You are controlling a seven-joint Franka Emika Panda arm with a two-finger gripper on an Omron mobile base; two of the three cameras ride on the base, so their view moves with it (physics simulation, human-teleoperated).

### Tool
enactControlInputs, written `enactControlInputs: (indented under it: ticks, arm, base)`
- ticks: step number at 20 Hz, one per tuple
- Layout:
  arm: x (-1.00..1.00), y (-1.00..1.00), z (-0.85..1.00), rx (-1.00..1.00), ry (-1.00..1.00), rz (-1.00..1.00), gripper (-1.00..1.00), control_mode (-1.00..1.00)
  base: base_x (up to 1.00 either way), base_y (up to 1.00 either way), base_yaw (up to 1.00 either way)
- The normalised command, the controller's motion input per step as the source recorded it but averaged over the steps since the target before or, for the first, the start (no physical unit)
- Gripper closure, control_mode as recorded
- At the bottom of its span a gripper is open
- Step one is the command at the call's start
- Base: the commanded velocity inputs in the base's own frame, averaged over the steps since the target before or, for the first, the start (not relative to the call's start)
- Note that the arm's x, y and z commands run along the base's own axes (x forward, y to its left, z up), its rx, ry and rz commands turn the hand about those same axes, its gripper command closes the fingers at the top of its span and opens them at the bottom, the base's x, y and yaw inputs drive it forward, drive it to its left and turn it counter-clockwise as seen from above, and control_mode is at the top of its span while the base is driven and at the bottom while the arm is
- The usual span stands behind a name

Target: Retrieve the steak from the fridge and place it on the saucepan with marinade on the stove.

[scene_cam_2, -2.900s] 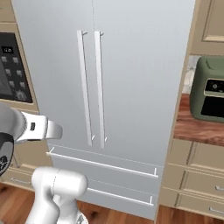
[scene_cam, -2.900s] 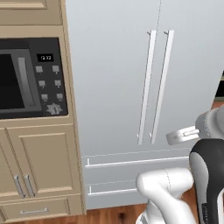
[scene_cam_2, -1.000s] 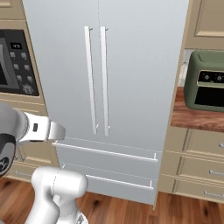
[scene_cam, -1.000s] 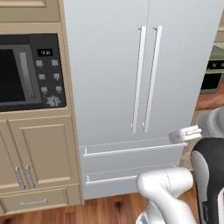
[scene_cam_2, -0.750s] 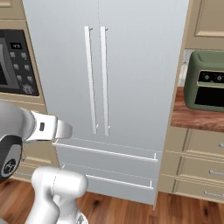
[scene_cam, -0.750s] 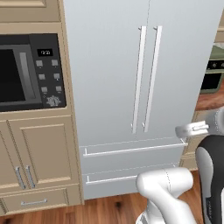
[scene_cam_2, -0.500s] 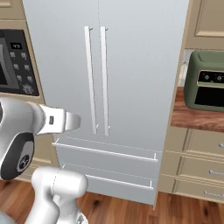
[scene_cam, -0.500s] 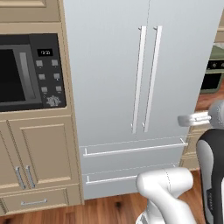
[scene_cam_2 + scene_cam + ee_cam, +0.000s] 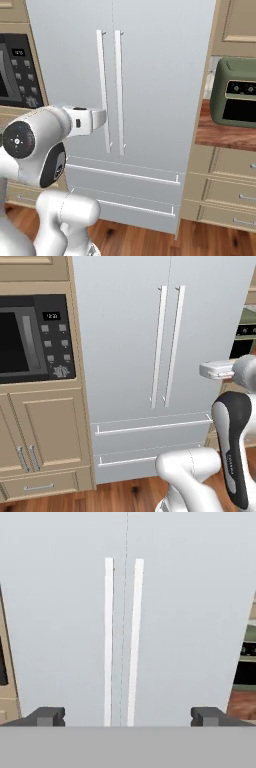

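Almost nothing is done: the fridge [image 9: 150,346] has both doors closed, so the steak is presumably inside, unseen. The pincer [image 9: 125,716] is spread wide and empty, facing the door handles [image 9: 122,642]. Opening, fetching and carrying remain.

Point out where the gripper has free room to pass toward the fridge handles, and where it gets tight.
Open space lies between the open gripper and the closed fridge doors. The door faces left and right of the two handles are bare. It is tight between the handles, which stand close either side of the door seam.
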Motion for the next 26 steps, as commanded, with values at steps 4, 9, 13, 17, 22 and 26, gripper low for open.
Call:
enactControlInputs:
  ticks: [4, 9, 13, 17, 22, 26]
  arm:
    - [0.61, 0.00, 0.00, 0.00, -0.41, 0.00, -1.00, -1.00]
    - [0.44, -0.05, 0.00, 0.00, -0.25, 0.00, -1.00, -1.00]
    - [0.10, -0.03, 0.00, 0.00, -0.01, 0.00, -1.00, -1.00]
    - [0.23, -0.03, 0.00, 0.00, 0.03, 0.00, -1.00, -1.00]
    - [0.43, -0.07, -0.01, 0.00, 0.11, 0.00, -1.00, -1.00]
    - [0.46, -0.26, -0.15, 0.00, 0.13, 0.02, -1.00, -1.00]
  base:
    - [0.00, 0.00, 0.00]
    - [0.00, 0.00, 0.00]
    - [0.00, 0.00, 0.00]
    - [0.00, 0.00, 0.00]
    - [0.00, 0.00, 0.00]
    - [0.00, 0.00, 0.00]
